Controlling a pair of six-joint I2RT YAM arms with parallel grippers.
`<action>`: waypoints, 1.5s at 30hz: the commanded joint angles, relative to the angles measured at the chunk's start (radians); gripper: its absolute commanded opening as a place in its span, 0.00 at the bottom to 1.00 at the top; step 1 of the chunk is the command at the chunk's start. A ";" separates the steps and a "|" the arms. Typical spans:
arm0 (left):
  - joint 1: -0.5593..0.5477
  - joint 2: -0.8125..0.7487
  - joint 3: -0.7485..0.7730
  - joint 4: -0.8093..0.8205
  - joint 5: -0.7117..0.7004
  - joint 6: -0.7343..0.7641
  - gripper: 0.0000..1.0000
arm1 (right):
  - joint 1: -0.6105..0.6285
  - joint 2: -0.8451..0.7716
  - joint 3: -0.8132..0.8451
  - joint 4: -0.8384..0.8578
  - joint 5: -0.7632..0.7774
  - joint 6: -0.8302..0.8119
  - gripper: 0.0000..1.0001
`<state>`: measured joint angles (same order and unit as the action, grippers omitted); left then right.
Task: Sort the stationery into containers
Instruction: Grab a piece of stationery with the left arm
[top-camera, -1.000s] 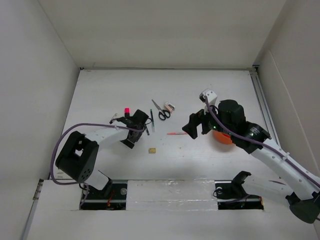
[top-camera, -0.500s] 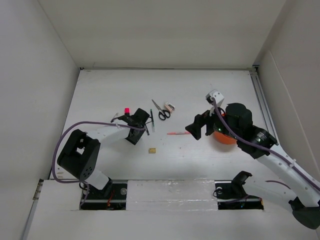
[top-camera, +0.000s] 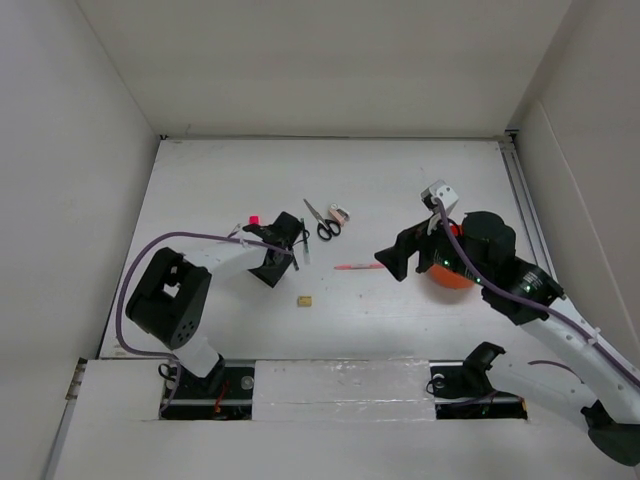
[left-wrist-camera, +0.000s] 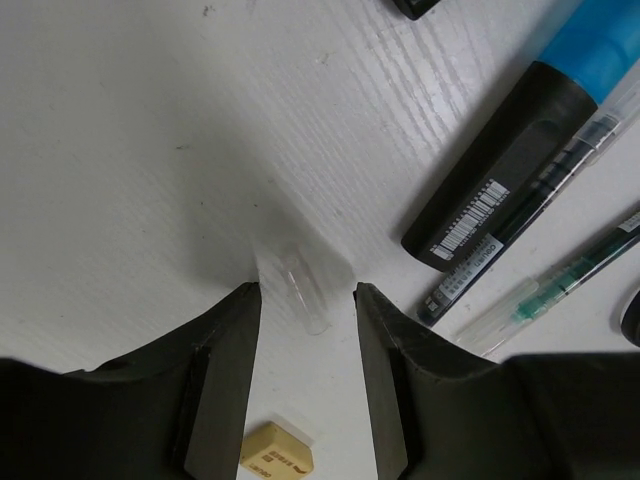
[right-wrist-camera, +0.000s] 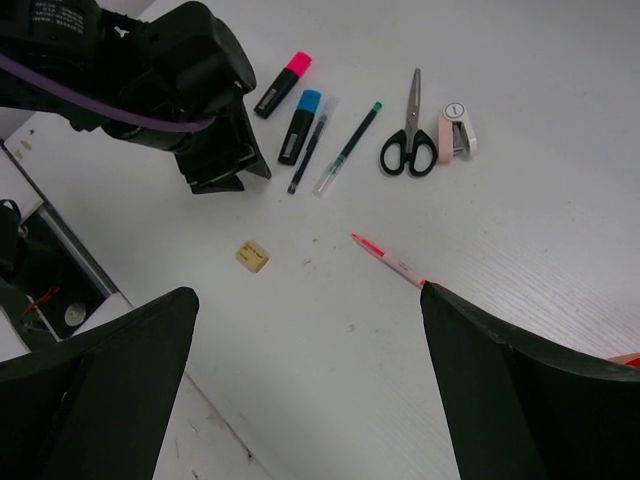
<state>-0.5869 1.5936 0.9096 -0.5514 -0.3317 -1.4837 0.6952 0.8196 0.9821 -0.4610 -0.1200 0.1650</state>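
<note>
On a white table (top-camera: 200, 180), a pink marker (right-wrist-camera: 283, 80) and a blue marker (right-wrist-camera: 301, 122) lay beside the left gripper (left-wrist-camera: 305, 300). Its half-parted jaws straddled a small clear tube (left-wrist-camera: 292, 282); whether they pinched it could not be told. To the right lay two thin pens (right-wrist-camera: 347, 148), a tan eraser (right-wrist-camera: 252, 256), scissors (right-wrist-camera: 409, 130), a pinkish-white piece (right-wrist-camera: 455, 133) and a red pen (right-wrist-camera: 390, 260). The right gripper (right-wrist-camera: 305, 290) hung spread wide and empty, near the orange cup (top-camera: 447, 278), which was half hidden under its arm.

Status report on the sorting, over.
Left gripper part open, straddling clear cap. Right gripper wide open, empty, near red-orange pen. Blue marker lies close beside the cap.
</note>
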 joint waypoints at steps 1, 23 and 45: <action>0.007 0.037 0.046 -0.061 0.003 -0.013 0.38 | 0.009 -0.017 -0.003 0.068 0.013 0.011 0.99; 0.007 0.080 0.005 -0.101 0.034 -0.012 0.21 | 0.009 -0.059 0.015 0.039 0.022 0.021 0.99; -0.002 -0.294 -0.002 -0.130 -0.142 0.196 0.00 | 0.009 0.214 0.006 0.019 0.007 -0.011 0.99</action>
<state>-0.5877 1.4555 0.8616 -0.6147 -0.3542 -1.3750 0.6952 0.9894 0.9813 -0.4629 -0.0761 0.1940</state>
